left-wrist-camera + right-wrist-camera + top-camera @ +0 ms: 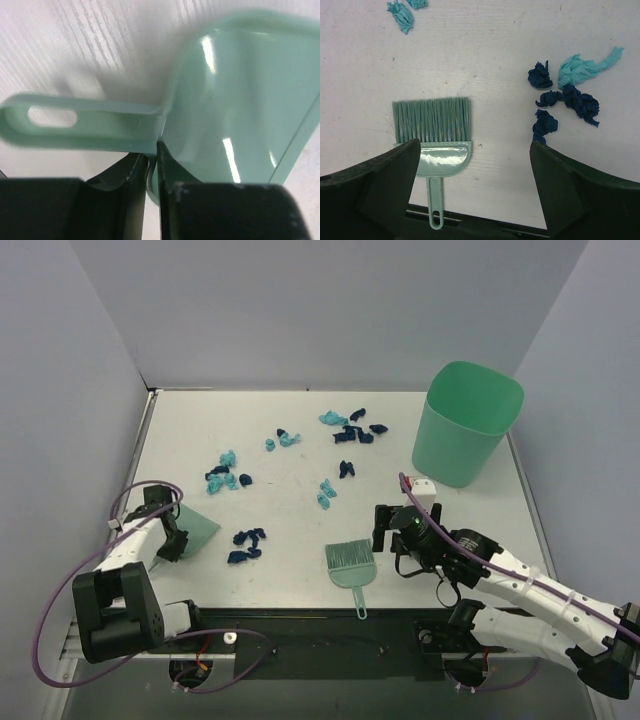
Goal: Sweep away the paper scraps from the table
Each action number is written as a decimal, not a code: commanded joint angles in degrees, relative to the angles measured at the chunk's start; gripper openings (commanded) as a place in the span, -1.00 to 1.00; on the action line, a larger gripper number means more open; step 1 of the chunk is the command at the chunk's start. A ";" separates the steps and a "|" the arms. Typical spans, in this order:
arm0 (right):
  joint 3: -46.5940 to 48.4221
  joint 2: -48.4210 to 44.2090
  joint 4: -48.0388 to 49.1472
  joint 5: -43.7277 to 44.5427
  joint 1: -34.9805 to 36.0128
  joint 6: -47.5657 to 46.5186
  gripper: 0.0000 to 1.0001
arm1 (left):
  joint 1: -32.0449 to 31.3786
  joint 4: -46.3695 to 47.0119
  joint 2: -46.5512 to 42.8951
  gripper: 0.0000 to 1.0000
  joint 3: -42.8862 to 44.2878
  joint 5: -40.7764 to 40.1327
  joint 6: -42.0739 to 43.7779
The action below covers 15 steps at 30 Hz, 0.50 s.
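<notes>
Here, at the near left, a green dustpan (198,527) is being pinched beside its handle by the left gripper (153,160). The paper scraps (347,432) are lying scattered across the middle and far worktop (290,502). Further right, the right gripper (473,150) is being held spread just right of a green brush (350,562).

light: bright, even, soft shadows on surface (300,510) | glare: white streaks on dustpan (240,100) | blur: left wrist view soft, right wrist sharp
</notes>
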 commanded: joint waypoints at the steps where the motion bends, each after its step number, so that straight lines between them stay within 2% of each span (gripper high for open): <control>1: 0.12 -1.47 -0.87 2.35 0.23 0.30 0.70 | 0.18 0.04 -2.37 -0.76 0.48 0.37 -1.08; 2: 0.21 -1.56 -1.22 2.53 0.23 0.21 0.70 | 0.18 -1.01 -2.81 -0.94 1.26 0.11 -1.08; 3: 0.38 -1.74 -1.40 2.62 0.23 0.21 0.71 | 0.18 -1.54 -3.95 -1.00 1.62 0.11 -0.91; 9: 1.97 -1.83 -2.54 3.14 0.23 -0.05 0.70 | -2.53 -8.13 -10.72 -1.00 8.02 -0.33 -1.25; 11: 2.67 -1.57 -3.07 3.49 0.23 -0.23 0.70 | -6.48 -10.07 -13.18 -1.00 10.13 -1.21 -4.06; 13: 3.72 -1.22 -3.86 4.11 0.14 -0.49 0.70 | -14.55 -11.65 -14.15 -1.00 12.33 -3.66 -9.59; 14: 4.33 -1.21 -4.04 4.55 0.23 -0.40 0.70 | -20.67 -12.44 -13.46 -1.00 13.04 -5.94 -14.31; 15: 4.69 -0.95 -4.47 4.72 0.23 -0.58 0.70 | -23.61 -12.79 -12.75 -1.00 14.70 -7.18 -16.61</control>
